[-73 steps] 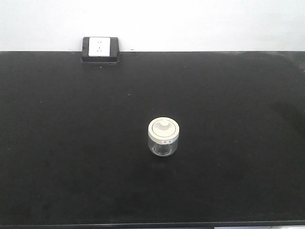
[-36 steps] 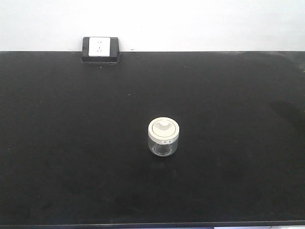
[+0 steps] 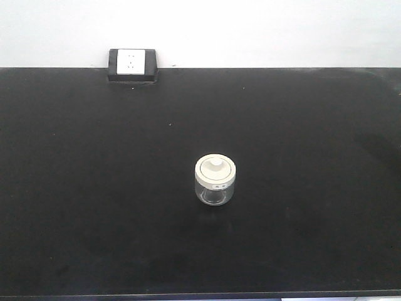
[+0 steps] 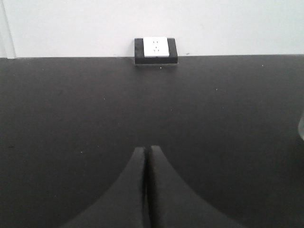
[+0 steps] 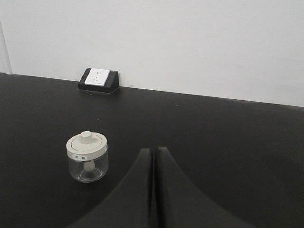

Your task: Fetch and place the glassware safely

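One small glass jar (image 3: 215, 181) stands upright near the middle of the black desk (image 3: 94, 188), alone and untouched. Its rounded clear body is capped by a wide cream-white lid (image 3: 215, 170) with a central knob, and a small label sits on the lid's rim (the print is too small to read). A black-framed white socket box (image 3: 131, 64) sits at the back edge of the desk against the pale wall (image 3: 250, 31), well apart from the jar and to its rear left in the front view.

Neither arm shows in the front view. In the left wrist view the left gripper (image 4: 147, 156) has its dark fingers pressed together, clenched on nothing, above bare desk and facing the socket box. In the right wrist view the right gripper (image 5: 154, 156) is likewise clenched with nothing between its fingers; the jar stands ahead and to its left, apart from it.
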### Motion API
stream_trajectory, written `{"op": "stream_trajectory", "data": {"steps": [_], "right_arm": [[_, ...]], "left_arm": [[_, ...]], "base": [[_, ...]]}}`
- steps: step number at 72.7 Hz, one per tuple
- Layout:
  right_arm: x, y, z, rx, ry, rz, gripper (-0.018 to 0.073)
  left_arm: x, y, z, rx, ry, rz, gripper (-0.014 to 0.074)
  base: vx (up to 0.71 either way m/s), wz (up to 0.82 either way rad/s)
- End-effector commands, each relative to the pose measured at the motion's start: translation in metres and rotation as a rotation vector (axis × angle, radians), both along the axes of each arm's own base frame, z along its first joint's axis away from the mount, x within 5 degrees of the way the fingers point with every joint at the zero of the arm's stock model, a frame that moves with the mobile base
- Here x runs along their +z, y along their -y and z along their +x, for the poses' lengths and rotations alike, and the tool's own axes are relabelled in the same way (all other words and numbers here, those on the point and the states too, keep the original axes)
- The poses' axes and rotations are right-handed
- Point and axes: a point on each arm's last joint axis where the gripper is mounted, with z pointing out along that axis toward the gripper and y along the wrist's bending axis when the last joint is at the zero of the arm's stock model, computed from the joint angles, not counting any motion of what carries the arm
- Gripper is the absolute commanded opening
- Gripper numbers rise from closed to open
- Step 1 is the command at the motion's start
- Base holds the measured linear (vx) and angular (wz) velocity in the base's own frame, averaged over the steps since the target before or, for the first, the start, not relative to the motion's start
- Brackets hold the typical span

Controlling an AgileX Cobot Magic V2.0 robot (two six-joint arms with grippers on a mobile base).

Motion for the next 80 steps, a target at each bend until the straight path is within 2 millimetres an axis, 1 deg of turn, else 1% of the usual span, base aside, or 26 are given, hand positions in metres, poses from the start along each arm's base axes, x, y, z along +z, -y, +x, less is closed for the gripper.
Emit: {"op": "stream_trajectory", "data": {"steps": [1, 7, 30, 47, 80], "right_arm": [[0.0124, -0.0007, -0.0003, 0.007, 0.076, 0.005, -0.0008], [0.0124, -0.0007, -0.0003, 0.007, 0.076, 0.005, -0.0008], [0.0124, -0.0007, -0.0003, 0.007, 0.076, 0.005, -0.0008], [0.0124, -0.0007, -0.0003, 0.007, 0.076, 0.005, -0.0008], [0.0124, -0.0007, -0.0003, 0.007, 0.076, 0.005, -0.0008]], "left_arm": [[0.007, 0.0022, 0.001, -0.027, 0.17, -0.002, -0.0007], [-0.0023, 0.0032, 0.003, -0.037, 0.209, -0.007, -0.0007], [0.0008, 0.0032, 0.0027, -0.034, 0.232, -0.017, -0.0007], [0.002, -0.0012, 0.0028, 0.045, 0.243, -0.091, -0.0007], [0.0012, -0.0015, 0.0029, 0.051, 0.235, -0.089, -0.0007]], "base": [[0.0, 0.0], [0.0, 0.0], [0.0, 0.0], [0.0, 0.0], [0.0, 0.0]]}}
